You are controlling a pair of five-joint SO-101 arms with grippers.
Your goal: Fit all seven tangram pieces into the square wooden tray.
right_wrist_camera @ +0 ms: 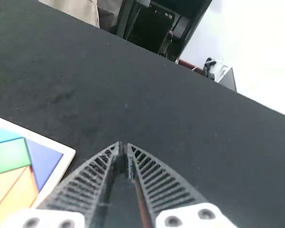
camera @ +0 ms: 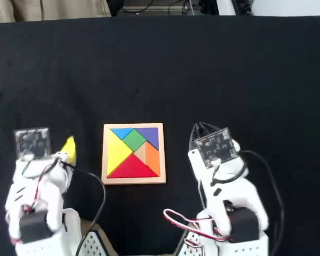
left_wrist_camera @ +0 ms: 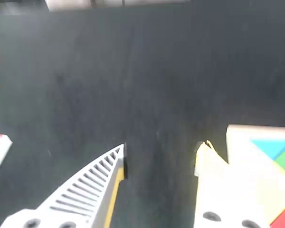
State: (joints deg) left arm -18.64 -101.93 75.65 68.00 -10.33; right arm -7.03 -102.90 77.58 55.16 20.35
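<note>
Around every edge of the wooden tray (camera: 133,181), black tabletop (camera: 165,69).

I see my left arm (camera: 37,194) at eight o'clock in the overhead view: white printed shells, a black motor block (camera: 33,225) low down and a square dark camera board (camera: 32,144) on top. Red, white and black wires run along it, and a black cable (camera: 98,186) loops off toward six o'clock. The left tool (left_wrist_camera: 161,152) has a white ribbed finger (left_wrist_camera: 92,187) edged in yellow and a plain pale one, with dark screw holes at both bases. My right arm (camera: 229,192), at four o'clock, is white as well, with red-and-white cables (camera: 184,221) curling at its foot. The right tool (right_wrist_camera: 124,147) has black ribbed fingers on white bases.
</note>
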